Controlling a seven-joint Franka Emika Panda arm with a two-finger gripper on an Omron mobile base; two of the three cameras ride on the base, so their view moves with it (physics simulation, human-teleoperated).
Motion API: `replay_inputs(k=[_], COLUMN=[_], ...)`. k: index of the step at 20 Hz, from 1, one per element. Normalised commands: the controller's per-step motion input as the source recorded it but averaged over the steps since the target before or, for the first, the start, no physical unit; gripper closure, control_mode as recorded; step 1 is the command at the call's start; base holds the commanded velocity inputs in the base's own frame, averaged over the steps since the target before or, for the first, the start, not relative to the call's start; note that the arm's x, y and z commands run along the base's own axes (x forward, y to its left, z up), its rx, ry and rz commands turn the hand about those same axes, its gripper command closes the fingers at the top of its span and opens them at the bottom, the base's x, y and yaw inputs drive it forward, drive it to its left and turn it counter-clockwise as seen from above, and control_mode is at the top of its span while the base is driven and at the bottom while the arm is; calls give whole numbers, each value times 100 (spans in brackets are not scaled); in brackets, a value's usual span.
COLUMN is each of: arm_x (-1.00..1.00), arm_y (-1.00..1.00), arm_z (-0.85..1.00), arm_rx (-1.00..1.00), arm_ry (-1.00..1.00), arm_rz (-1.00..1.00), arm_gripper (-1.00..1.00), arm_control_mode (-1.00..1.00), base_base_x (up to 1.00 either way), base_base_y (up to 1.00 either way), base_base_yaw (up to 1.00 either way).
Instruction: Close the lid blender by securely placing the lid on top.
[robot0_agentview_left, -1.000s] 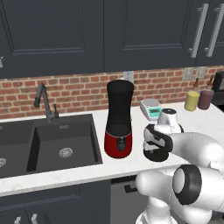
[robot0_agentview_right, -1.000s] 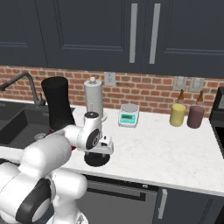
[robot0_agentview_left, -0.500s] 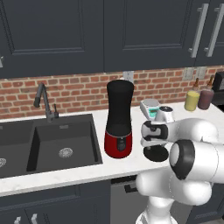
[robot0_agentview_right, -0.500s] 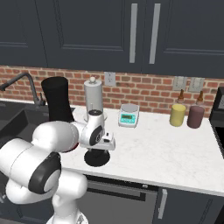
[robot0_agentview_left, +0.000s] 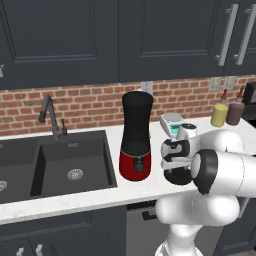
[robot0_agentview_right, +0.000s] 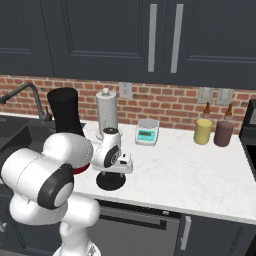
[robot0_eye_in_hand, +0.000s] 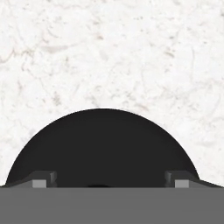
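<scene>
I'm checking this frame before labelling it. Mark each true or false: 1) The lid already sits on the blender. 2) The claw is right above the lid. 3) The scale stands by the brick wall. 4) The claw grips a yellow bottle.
1) False: the lid lies on the counter, beside the blender.
2) True: the claw hangs just over it, fingers spread wide.
3) True: the scale stands near the wall.
4) False: the yellow bottle stands far off, untouched.
</scene>
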Motion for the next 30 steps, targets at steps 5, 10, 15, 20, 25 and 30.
replay_inputs(k=[5,10,15,20,25,30], arm_x=[-12,-11,-24,-24,-2,10], arm_y=[0,0,0,0,2,5], arm_z=[-10,-1,0,0,-1,-12], arm_rx=[0,0,0,0,0,0], arm_ry=[-1,-2,-4,-4,0,0], arm_rz=[0,0,0,0,0,0], arm_gripper=[-100,-100,-100,-100,-100,100], arm_control_mode=[-100,-100,-100,-100,-100,-100], base_base_x=[0,0,0,0,0,0], base_base_y=[0,0,0,0,0,0], base_base_yaw=[0,0,0,0,0,0])
